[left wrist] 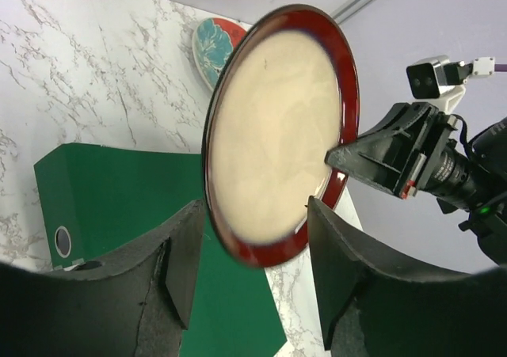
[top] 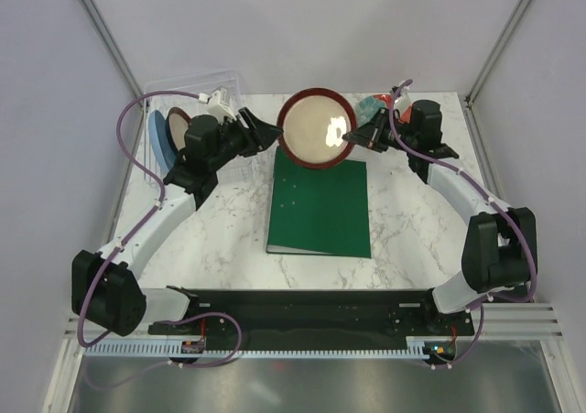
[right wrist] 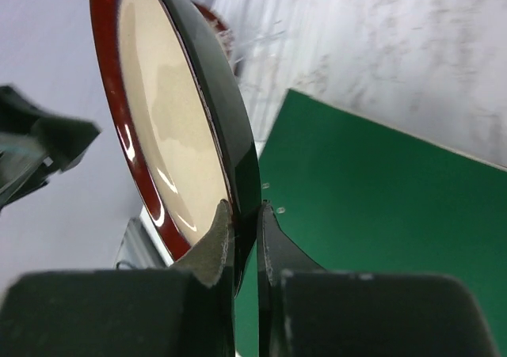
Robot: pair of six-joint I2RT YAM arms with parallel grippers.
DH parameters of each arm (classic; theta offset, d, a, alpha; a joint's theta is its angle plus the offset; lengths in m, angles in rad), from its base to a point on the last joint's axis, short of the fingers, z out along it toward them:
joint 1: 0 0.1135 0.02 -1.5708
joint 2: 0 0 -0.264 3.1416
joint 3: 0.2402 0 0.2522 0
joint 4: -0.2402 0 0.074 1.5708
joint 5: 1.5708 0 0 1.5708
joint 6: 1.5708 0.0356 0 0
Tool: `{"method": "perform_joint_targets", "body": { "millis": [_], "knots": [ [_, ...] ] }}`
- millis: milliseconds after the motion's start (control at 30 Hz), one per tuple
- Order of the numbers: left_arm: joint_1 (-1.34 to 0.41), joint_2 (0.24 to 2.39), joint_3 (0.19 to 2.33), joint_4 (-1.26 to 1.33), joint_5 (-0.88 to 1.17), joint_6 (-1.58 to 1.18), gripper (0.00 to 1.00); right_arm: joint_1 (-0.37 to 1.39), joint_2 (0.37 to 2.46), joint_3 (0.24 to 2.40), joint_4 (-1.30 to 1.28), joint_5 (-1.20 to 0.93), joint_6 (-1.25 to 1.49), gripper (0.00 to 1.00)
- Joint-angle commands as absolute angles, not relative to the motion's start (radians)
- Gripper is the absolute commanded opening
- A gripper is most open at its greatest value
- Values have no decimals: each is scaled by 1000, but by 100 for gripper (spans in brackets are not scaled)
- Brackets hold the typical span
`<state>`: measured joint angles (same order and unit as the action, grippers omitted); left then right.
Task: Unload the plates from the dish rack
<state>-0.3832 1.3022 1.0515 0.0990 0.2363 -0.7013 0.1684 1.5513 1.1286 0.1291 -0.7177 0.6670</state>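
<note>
- One white marble table lay under both my arms.
- One green binder lay closed and flat at the table's middle.
- The clear dish rack stood at the far left corner, partly behind my left arm.
- A brown-rimmed plate with a cream centre hung in the air over the binder's far edge, between my two pincers, its cream face turned up toward the top camera.
- Two plates stood on edge in the rack, a light blue plate and just beside it a second brown plate, both partly hidden by my left arm.
- A red plate with teal blotches sat on the table at the far right, just behind my right wrist.
- My right pincer was clamped on the raised plate's rim, one finger on the cream face and the other on the dark underside.
- My left pincer was spread wide and gripped nothing. The plate's opposite rim sat between its fingers, and I could not tell whether it touched them.
</note>
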Motion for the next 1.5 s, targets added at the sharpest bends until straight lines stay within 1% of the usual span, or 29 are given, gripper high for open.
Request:
{"method": "perform_joint_targets", "body": {
  "millis": [0, 133, 167, 200, 233, 333, 400, 433, 500, 633, 733, 933, 1467],
  "knots": [
    [-391, 1266, 1072, 89, 186, -650, 63, 89, 1525, 1198, 189, -640, 680, 0],
    [-390, 1235, 1077, 14, 37, -566, 65, 3, 1568, 1270, 147, -626, 677, 0],
    [-391, 1224, 1077, 2, 11, -543, 65, -8, 1606, 1293, 132, -618, 664, 0],
    [-391, 1217, 1078, -30, -23, -525, 67, -49, 1630, 1343, 102, -612, 660, 0],
    [-391, 1200, 1080, -47, -88, -487, 70, -61, 1656, 1370, 89, -609, 654, 0],
    [-390, 1175, 1094, -94, -197, -402, 74, -94, 1802, 1460, 72, -601, 658, 0],
    [-390, 1167, 1101, -116, -239, -358, 77, -110, 1860, 1524, 60, -586, 657, 0],
    [-388, 1161, 1101, -120, -276, -315, 81, -115, 1915, 1545, 60, -581, 658, 0],
    [-388, 1144, 1100, -132, -317, -281, 84, -133, 1974, 1615, 58, -583, 670, 0],
    [-388, 1121, 1098, -140, -414, -183, 86, -158, 2126, 1736, 41, -581, 683, 0],
    [-388, 1111, 1098, -140, -468, -137, 87, -172, 2190, 1807, 31, -592, 687, 0],
    [-388, 1109, 1092, -138, -492, -123, 89, -204, 2252, 1855, 23, -592, 687, 0],
    [-388, 1123, 1075, -143, -491, -132, 89, -233, 2347, 1899, 2, -635, 692, 0]
  ]
}}
